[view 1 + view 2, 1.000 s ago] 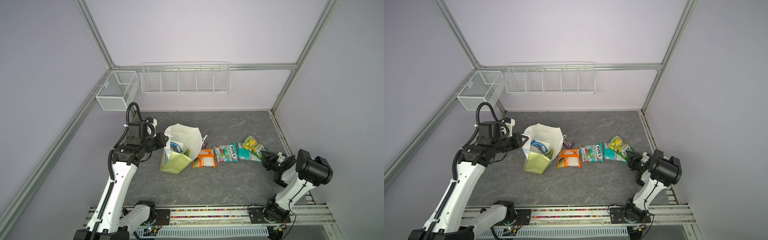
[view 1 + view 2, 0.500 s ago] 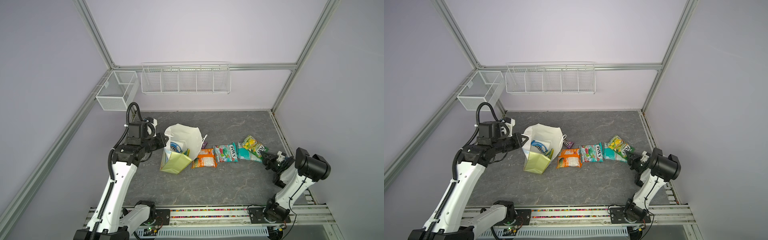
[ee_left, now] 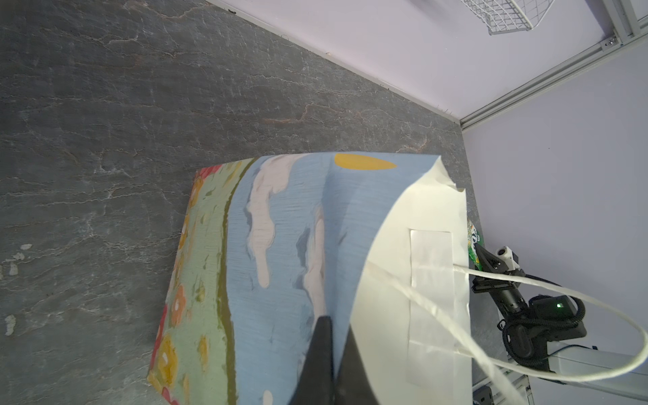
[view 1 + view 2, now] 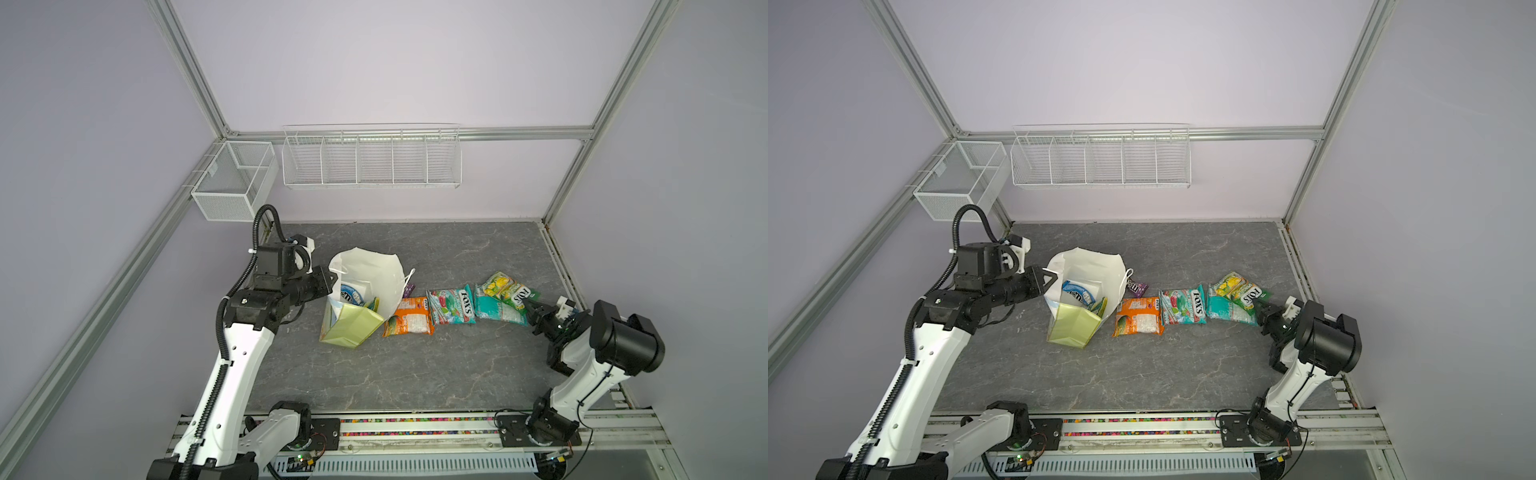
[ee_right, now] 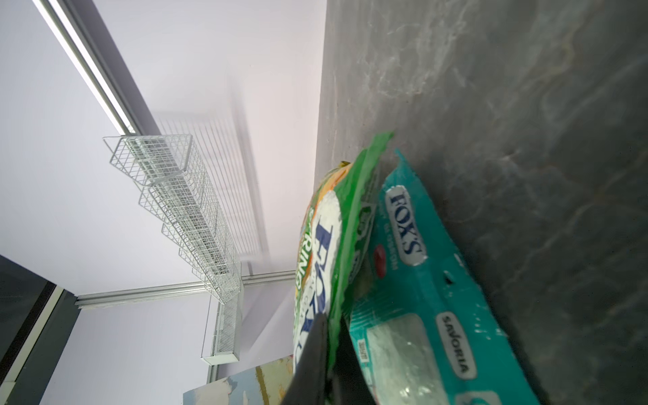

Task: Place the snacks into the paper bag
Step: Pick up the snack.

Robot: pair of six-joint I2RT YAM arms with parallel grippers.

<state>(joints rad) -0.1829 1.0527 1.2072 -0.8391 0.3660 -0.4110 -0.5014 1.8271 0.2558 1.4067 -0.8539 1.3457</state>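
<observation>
“Snacks [image 4: 1183,308] first: where are they?”

“Mostly in a row on the worktop [image 4: 415,374], beside the paper bag [image 4: 365,272]. Nearest the bag is an orange pouch [image 4: 409,322]. Next comes the teal-red FOX'S pouch [image 4: 451,306], then a teal pouch [image 4: 496,312] with the green pouch [image 4: 514,293] lying partly on top of it. A small brown-purple pack [image 4: 409,288] sits just behind the bag, and a blue pack [image 4: 352,293] is already inside.”

“And the claws?”

“The right claw [image 4: 528,306] is pressed together on the green pouch's flat sealed edge; the right wrist view shows the film caught between the jaws. The left claw [image 4: 331,277] is pinching the bag's rim and holds its mouth open.”

“How will that pouch handle?”

“Light, I'd judge. The film is glossy and slippery, and the loose sweets inside will shift. Held by one edge it should hang and swing. The seal is the place to pinch, because the puffy middle would slide or crush. It may drag the teal pouch along as it lifts, since the two are touching.”

“And the bag?”

“Thin, soft paper with a cord handle trailing loose. It would likely sag shut or tip if the rim were let go, so the pouch wants lowering in from above, not pushing against the wall.”
</observation>
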